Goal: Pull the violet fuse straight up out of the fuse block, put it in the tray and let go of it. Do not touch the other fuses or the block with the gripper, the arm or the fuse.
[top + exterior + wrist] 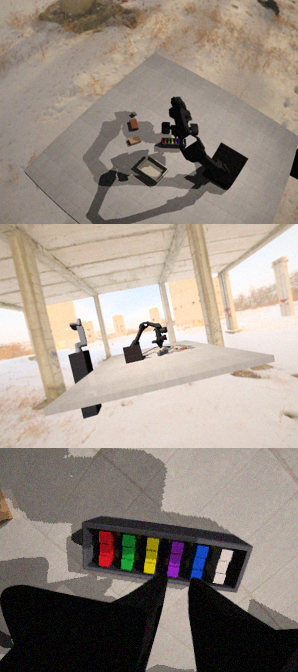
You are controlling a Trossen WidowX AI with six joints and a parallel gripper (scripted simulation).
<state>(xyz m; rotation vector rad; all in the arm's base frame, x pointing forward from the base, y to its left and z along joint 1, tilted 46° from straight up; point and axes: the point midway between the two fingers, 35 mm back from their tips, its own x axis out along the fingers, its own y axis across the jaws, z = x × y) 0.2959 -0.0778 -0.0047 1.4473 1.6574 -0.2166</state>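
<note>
Fuses: 6 in the block [162, 532], one row: red [105, 548], green [128, 552], yellow [152, 555], violet [176, 559], blue [198, 561], white [224, 565].
Violet fuse: seated in its slot, 4th from the red end, betw yellow and blue. Not lifted.
Block: 1, dark, long, flat on the table [221, 104].
Tray: 1 [159, 164], dark rim w/ pale floor, near the block, on the same side as the brown bits.
Other bits: 2 brown blocks [134, 124] [134, 140] plus 1 small dark piece [133, 114], grouped apart from the fuse block.
My gripper [177, 581]: narrow gap only, nothing in it. Tips hang above the block's near edge, gap lined up roughly w/ violet; not touching, as far as wrist view shows.
Arm: 1, mine, on a black base [228, 164] at the table's edge.
Surface: grey tiled slab, heavy arm shadows across it.
Room: open concrete frame, pillars [205, 284] and roof slab, snow all round, pale buildings far off. A 2nd grey device on a black stand [83, 363] beside the table.
</note>
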